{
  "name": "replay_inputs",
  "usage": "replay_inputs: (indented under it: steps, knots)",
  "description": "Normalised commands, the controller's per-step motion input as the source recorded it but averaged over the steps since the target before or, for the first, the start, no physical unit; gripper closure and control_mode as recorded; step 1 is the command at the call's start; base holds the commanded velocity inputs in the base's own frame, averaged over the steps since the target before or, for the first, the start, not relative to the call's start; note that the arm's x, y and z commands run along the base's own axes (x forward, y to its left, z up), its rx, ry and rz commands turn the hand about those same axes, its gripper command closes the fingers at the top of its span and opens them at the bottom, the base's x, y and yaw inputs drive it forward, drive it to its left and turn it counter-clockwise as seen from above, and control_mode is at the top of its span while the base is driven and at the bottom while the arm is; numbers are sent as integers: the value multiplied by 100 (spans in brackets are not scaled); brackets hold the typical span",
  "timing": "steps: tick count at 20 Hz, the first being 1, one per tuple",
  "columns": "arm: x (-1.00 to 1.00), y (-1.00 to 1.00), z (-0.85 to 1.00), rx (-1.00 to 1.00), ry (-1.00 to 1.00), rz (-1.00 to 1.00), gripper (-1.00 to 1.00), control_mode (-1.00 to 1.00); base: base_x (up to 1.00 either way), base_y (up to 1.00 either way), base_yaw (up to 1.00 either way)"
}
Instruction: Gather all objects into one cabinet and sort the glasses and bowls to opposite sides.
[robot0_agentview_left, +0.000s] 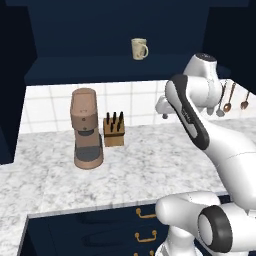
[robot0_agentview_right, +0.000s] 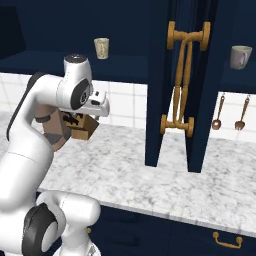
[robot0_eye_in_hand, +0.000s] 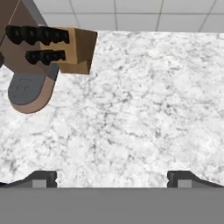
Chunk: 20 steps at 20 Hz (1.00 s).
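Left base view: the cream mug (robot0_agentview_left: 139, 49) stands upright on the dark cabinet shelf (robot0_agentview_left: 100, 70) at upper centre, its loop handle turned right. Below it, on the speckled marble counter (robot0_agentview_left: 130, 165), sit a matte brown coffee machine (robot0_agentview_left: 86, 128) and a wooden knife block (robot0_agentview_left: 114, 130). The white arm rises from the lower right, folded high over the counter.

Right base view: the same cream mug (robot0_agentview_right: 102, 48) is at upper left; a grey mug (robot0_agentview_right: 240, 56) sits at upper right in a second compartment beyond two open navy doors (robot0_agentview_right: 181, 85) with long brass bar handles. Spoons (robot0_agentview_right: 217, 116) hang on the tiled wall below. Risk — a swing toward the grey mug could clip these door edges, or a reach up to the cream mug could strike the shelf lip.

Hand view: the gripper (robot0_eye_in_hand: 112, 177) hangs with fingertips spread wide and empty over bare marble; the knife block (robot0_eye_in_hand: 65, 48) and the machine's rounded base (robot0_eye_in_hand: 28, 89) lie at upper left — a low sweep that way could knock them.
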Motion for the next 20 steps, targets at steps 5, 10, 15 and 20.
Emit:
replay_inputs:
  steps: [5, 10, 15, 20]
  knots:
    - [0, 0, 53, 0, -69, 41, -100, -100, 0, 0, 0]
    - [16, 0, 66, 0, -84, 48, -100, -100, 0, 0, 0]
    - [71, 9, 60, 0, -61, 20, -100, -100, 0, 0, 0]
    - [53, 37, 8, 0, -15, -19, -100, -100, 0, 0, 0]
